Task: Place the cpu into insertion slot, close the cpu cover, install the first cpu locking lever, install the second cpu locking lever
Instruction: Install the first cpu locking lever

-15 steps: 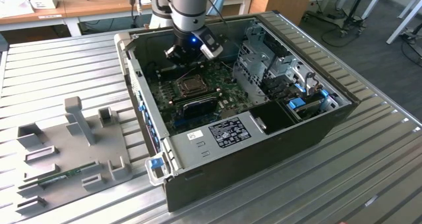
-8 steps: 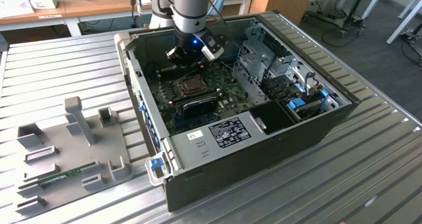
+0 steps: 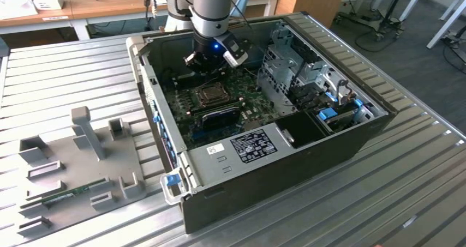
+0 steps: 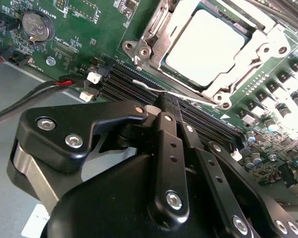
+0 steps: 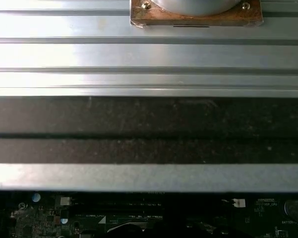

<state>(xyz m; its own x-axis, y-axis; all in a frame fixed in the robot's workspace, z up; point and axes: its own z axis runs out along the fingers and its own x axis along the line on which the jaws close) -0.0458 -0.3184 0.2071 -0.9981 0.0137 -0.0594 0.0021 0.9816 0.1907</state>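
The cpu (image 4: 208, 47) lies flat in the insertion slot (image 4: 132, 47), its pale metal top showing through the window of the cpu cover (image 4: 155, 29), which is folded down over it. A thin wire locking lever (image 4: 188, 95) runs along the socket's near edge. My gripper (image 4: 164, 101) is shut, and its black tips sit right at this lever's bent end; whether they touch it I cannot tell. In the exterior view the gripper (image 3: 207, 71) hangs inside the open computer case, just behind the socket (image 3: 211, 94) on the green board.
Long black memory slots (image 4: 124, 79) lie between the gripper and the socket. A coin battery (image 4: 37, 26) and a red-black cable (image 4: 39, 89) sit nearby. A drive cage (image 3: 291, 67) stands at the exterior view's right, and a grey fixture plate (image 3: 73, 160) lies outside the case on the slatted table.
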